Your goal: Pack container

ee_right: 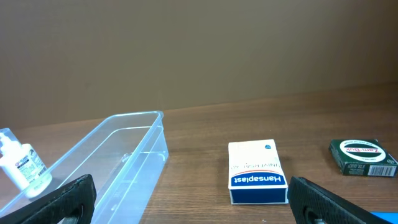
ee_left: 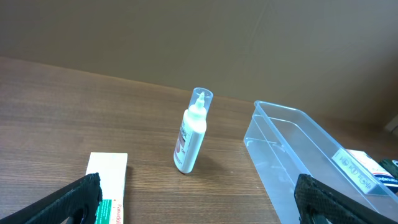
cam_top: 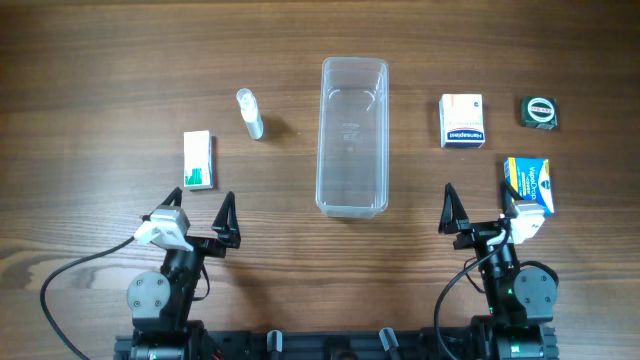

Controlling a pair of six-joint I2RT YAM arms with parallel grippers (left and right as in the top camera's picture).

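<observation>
Your clear container (cam_top: pixel 352 137) sits mid-table with open wood along both long sides. Left of it are the small spray bottle (cam_top: pixel 249 113) and the green-and-white box (cam_top: pixel 198 160). Right of it are the Hansaplast box (cam_top: pixel 462 121), a dark green box (cam_top: pixel 540 111) and a blue-and-yellow box (cam_top: pixel 529 184), its near corner hidden by the right gripper (cam_top: pixel 480 205). That claw and the left gripper (cam_top: pixel 200 208) are spread wide, holding nothing, short of the container's near end. The bottle's label is unreadable. The table (cam_top: pixel 100 80) is brown wood grain, with a plain brown wall (ee_right: pixel 186 50) behind.
</observation>
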